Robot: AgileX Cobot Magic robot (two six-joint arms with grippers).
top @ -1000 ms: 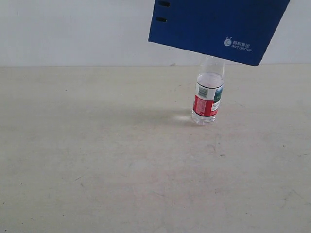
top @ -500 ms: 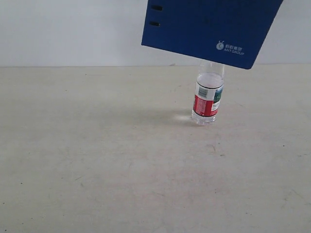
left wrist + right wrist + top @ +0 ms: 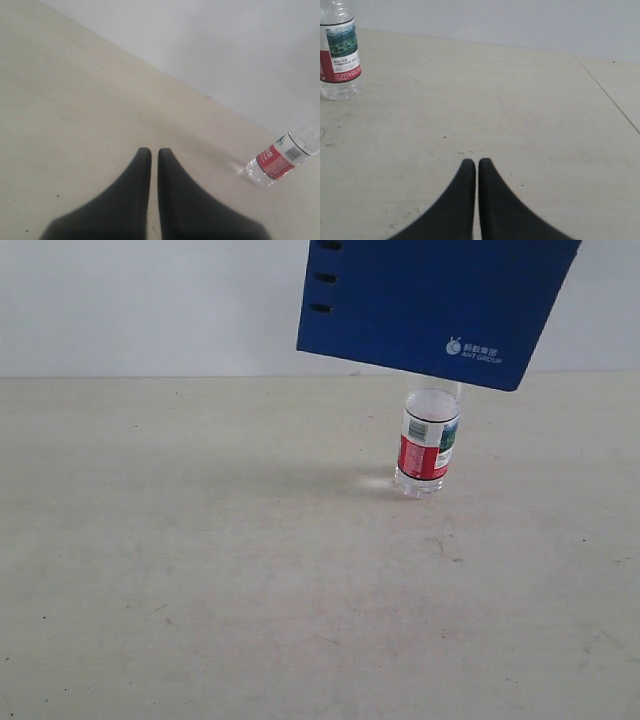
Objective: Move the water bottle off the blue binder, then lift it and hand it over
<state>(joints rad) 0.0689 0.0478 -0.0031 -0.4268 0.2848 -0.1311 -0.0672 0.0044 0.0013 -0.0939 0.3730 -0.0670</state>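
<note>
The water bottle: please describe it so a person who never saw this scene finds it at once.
On the wide pale table, look toward the far side, where the blue binder is up in the air. The water bottle stands upright just below its lower edge. It alone is clear, with a red and white label band.

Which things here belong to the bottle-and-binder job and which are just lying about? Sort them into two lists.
Job:
water bottle, standing on the table
blue binder, raised, hiding the bottle's top
left gripper, shut, empty
right gripper, shut, empty

Not the job:
table and wall, background only
</note>
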